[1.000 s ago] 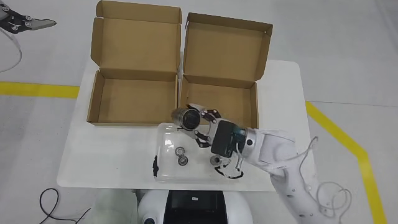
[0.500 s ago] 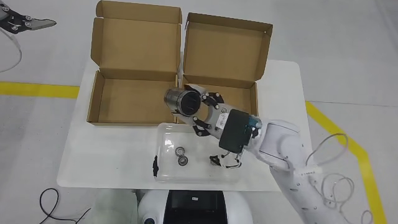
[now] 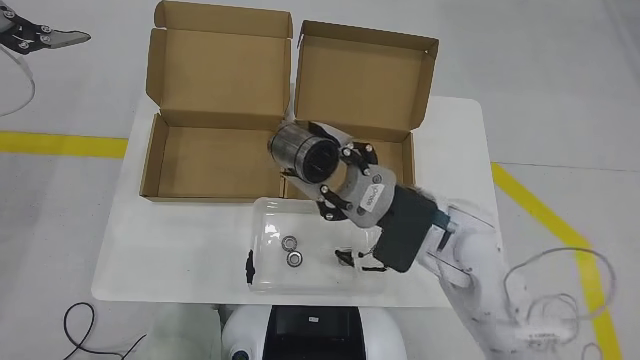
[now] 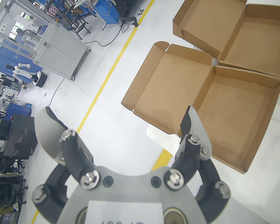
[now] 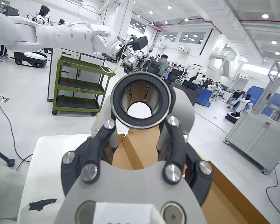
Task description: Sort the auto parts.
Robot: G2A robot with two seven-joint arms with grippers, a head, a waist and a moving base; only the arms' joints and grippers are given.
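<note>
At the near edge of the tabletop (image 3: 455, 140) sits a clear tray (image 3: 268, 275). In it lie a pair of small rings (image 3: 296, 258) and a little dark part (image 3: 350, 256). Just past the tray my right hand (image 3: 325, 170) is clamped on a metal sleeve (image 3: 303, 153), hollow with a dark rim. I hold it tilted in the air above the line where the two cardboard boxes meet, close to their near walls. The left box (image 3: 215, 160) and the right box (image 3: 390, 165) stand side by side, touching, on the far half of the tabletop. Their lids lie back over the far edge. My left hand (image 4: 119, 120) hangs out beyond the left edge, well apart from everything, fingers spread wide.
</note>
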